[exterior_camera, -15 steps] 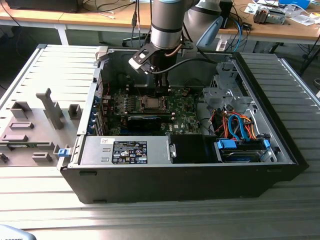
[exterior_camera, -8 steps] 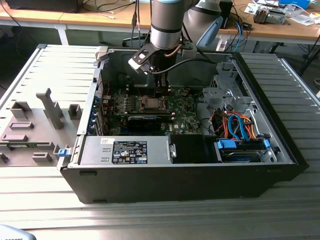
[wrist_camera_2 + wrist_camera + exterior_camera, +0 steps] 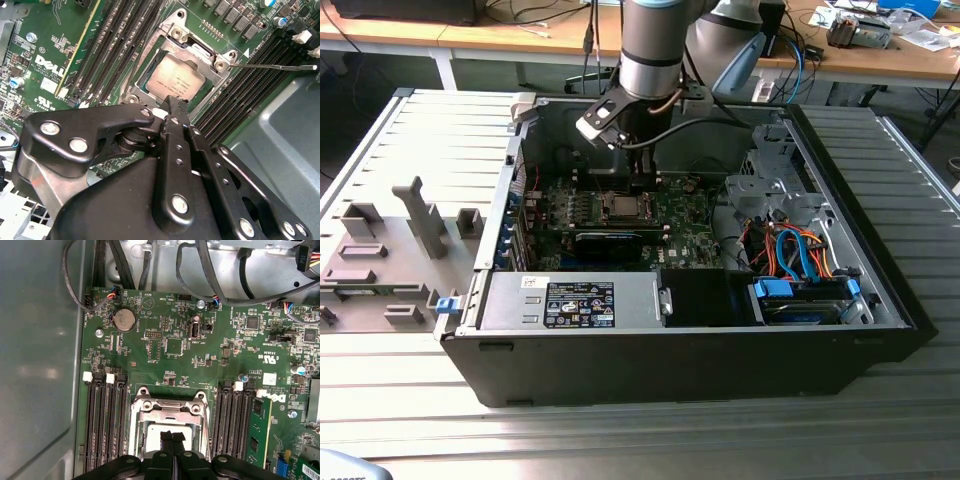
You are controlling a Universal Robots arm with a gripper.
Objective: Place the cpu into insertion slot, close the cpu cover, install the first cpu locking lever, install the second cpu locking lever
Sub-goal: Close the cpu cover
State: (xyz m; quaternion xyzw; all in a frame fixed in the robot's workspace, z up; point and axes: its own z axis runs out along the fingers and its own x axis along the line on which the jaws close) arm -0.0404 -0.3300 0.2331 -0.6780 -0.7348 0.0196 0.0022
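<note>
Claw (image 3: 172,436) pinched narrow, above cpu (image 3: 170,80) lying flat, metal top up, framed by cpu cover (image 3: 167,407).

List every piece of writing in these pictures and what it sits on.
Circuit board: a large white brand logo, not quoted here; the small white lettering is too small to read.
Chip: faint print on its metal top, too blurred to read.
Sticker on the silver box: too small to read.
</note>
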